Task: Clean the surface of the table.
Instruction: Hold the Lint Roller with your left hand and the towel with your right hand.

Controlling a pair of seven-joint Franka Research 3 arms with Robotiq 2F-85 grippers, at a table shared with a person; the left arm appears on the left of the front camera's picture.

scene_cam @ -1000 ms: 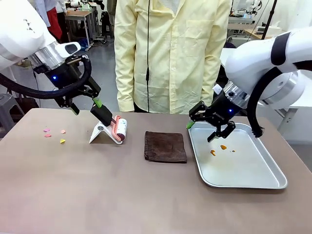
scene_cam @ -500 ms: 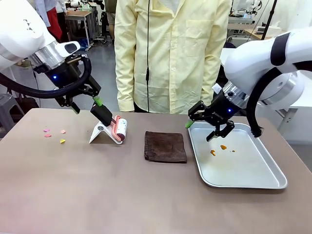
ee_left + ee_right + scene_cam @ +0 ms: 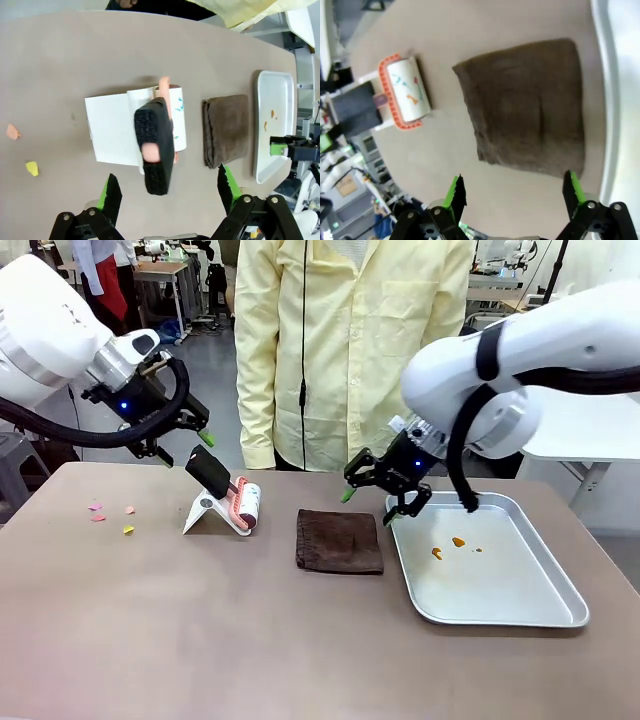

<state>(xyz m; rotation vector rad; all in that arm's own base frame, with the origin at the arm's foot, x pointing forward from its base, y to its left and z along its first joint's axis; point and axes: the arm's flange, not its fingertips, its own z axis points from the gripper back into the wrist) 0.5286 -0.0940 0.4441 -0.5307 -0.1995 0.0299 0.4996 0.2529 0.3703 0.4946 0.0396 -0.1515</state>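
Right end effector [image 3: 378,502], wide-jawed, above the table [image 3: 200,640], over brown cloth [image 3: 339,540].

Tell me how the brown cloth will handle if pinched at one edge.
The cloth looks folded in layers with rounded edges, so it will probably droop and may unfold when lifted. Its napped texture on the matte table suggests it would drag and bunch rather than slide if pushed.

Bright, even indoor light from overhead. The matte table [image 3: 200,640] shows no glare; the metal tray [image 3: 500,590] has a soft sheen. Faint, short shadows edge the brown cloth [image 3: 340,540]. The front view is sharp. The right wrist view is blurred, and both wrist views bend at the edges.
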